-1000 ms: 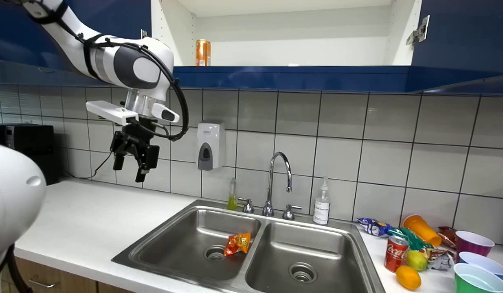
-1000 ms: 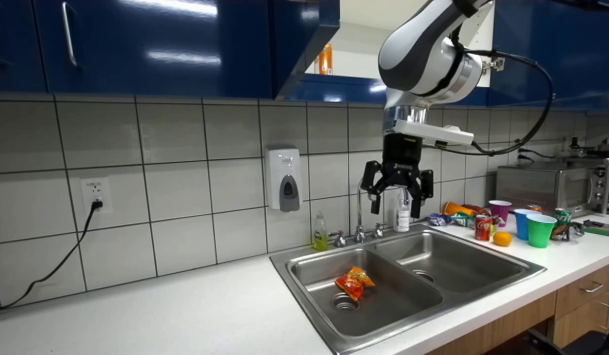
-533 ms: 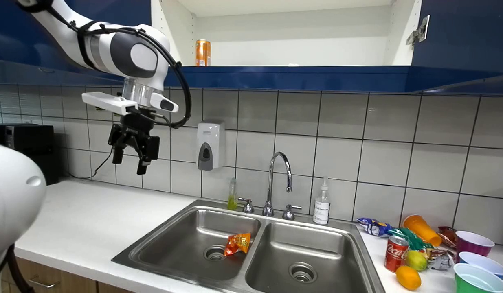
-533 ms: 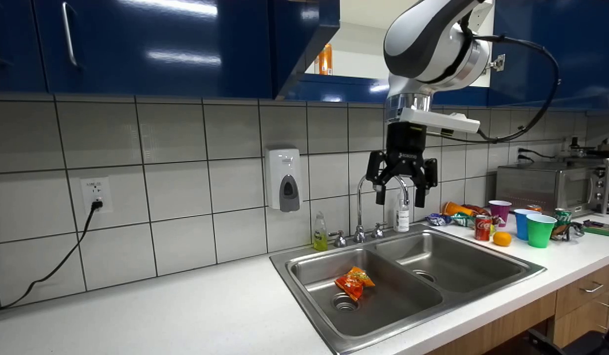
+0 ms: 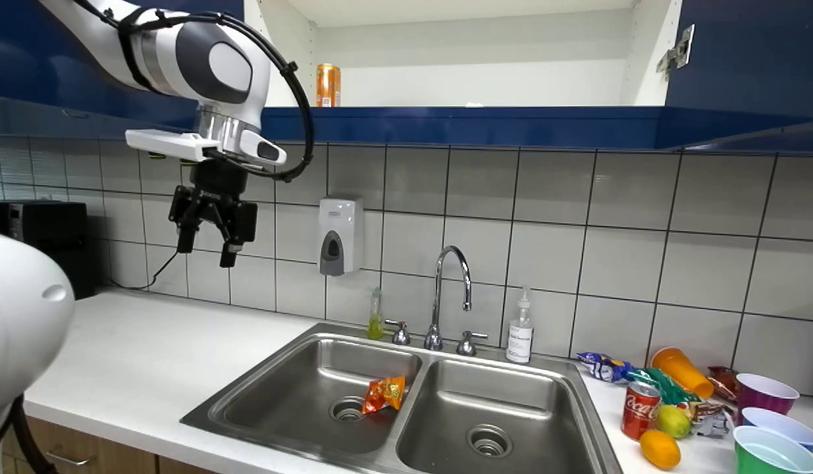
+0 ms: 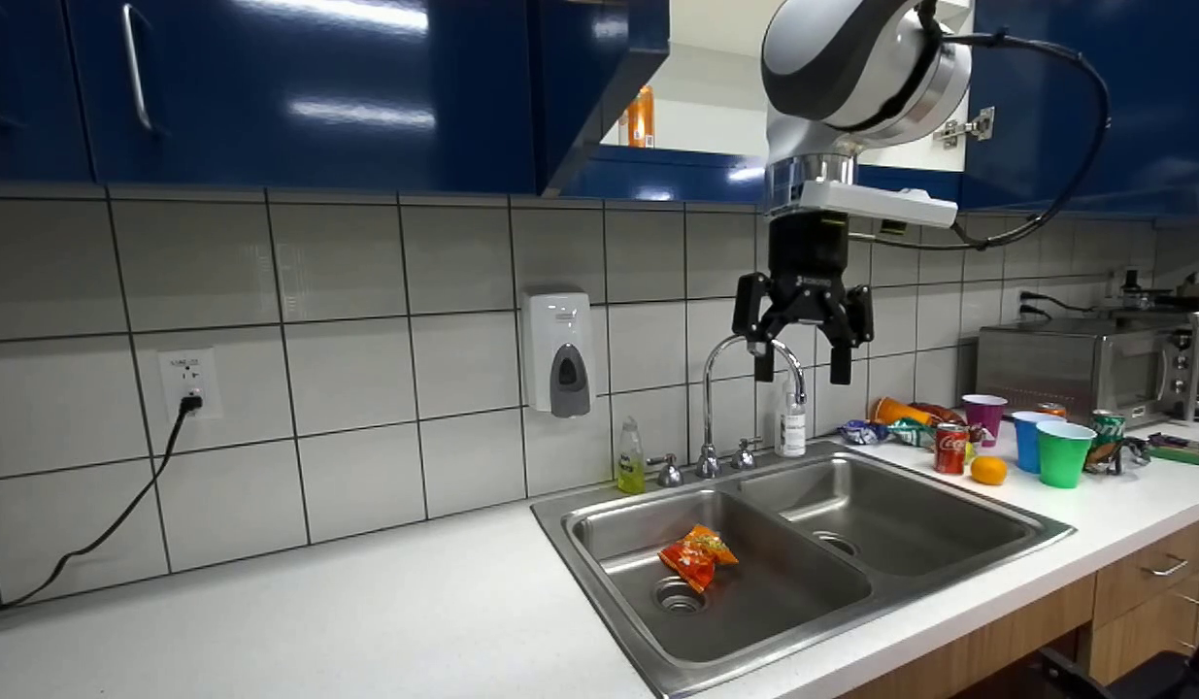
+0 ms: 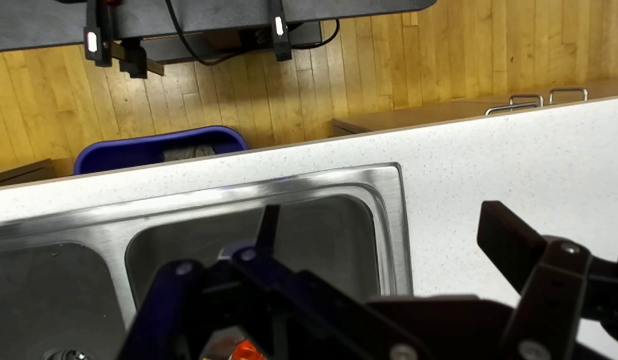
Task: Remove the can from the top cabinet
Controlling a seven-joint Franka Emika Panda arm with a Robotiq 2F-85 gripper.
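Note:
The can (image 5: 328, 85) is an orange upright cylinder inside the top cabinet (image 5: 472, 125), at the left end of its shelf near the front edge. In an exterior view the can (image 6: 641, 118) is partly hidden behind an open blue door. The cabinet interior is white. My gripper (image 5: 207, 250) points down below cabinet height, well apart from the can, in front of the tiled wall. In an exterior view the gripper (image 6: 803, 371) shows with fingers spread and nothing between them. In the wrist view the gripper (image 7: 380, 220) is open over the sink's corner; the can is out of view there.
A double sink (image 5: 409, 421) holds an orange-red snack bag (image 5: 384, 394). A faucet (image 5: 439, 296), a soap dispenser (image 5: 340, 236) and bottles stand at the wall. A Coca-Cola can (image 5: 640, 411), an orange (image 5: 660, 449) and cups lie on the right. An open cabinet door (image 6: 604, 87) juts outward.
The arm and gripper have risen steadily, drifting slightly left in one exterior view and right in the other. The gripper stays open. The can and the other objects have not moved.

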